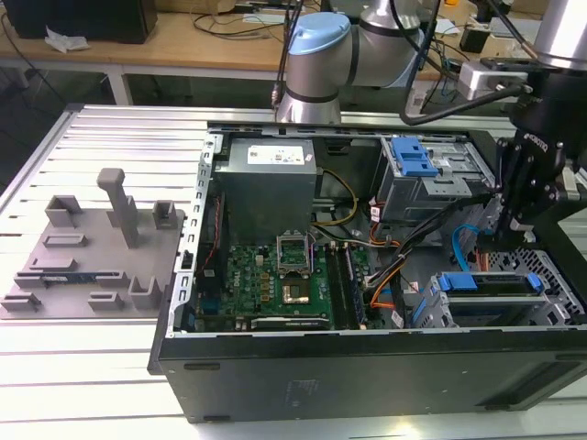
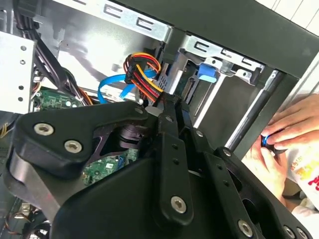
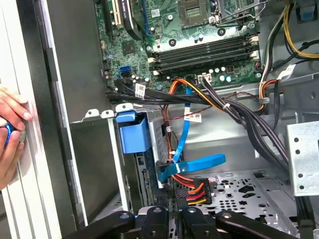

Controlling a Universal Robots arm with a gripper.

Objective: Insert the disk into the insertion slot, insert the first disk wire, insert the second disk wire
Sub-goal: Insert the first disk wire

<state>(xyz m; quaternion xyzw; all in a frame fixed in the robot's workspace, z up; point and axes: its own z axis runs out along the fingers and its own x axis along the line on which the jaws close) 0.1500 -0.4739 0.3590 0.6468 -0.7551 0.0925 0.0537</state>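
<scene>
Disk (image 1: 486, 282) is seated in slot (image 1: 552, 275) at the exterior view's right, w/ blue carrier end exposed. Gripper (image 3: 174, 213) is clenched on pwr plug (image 3: 192, 191) (red/orange/yellow leads), which is held just beside the disk's end, prob. to line it up w/ the drive's socket.

Exterior view: the open case (image 1: 367, 376) has its widest free room above the circuit board (image 1: 275, 275), lower centre. The power supply box (image 1: 271, 174) blocks the upper centre.

At the exterior view's right, access is tight. The gripper (image 1: 510, 240), clamped on a wire plug (image 3: 192, 191), stands in the gap between the upper drive cage (image 1: 431, 183) and the lower drive cage (image 1: 555, 284). A blue ribbon cable (image 1: 459, 240) and orange wires (image 1: 390, 280) cross that gap.

In the first wrist view, a person's hand (image 3: 10, 132) sits at the case's outer edge.

A grey fixture (image 1: 87, 252) occupies the table (image 1: 92, 367) at the exterior view's left, with bare slats below it.
</scene>
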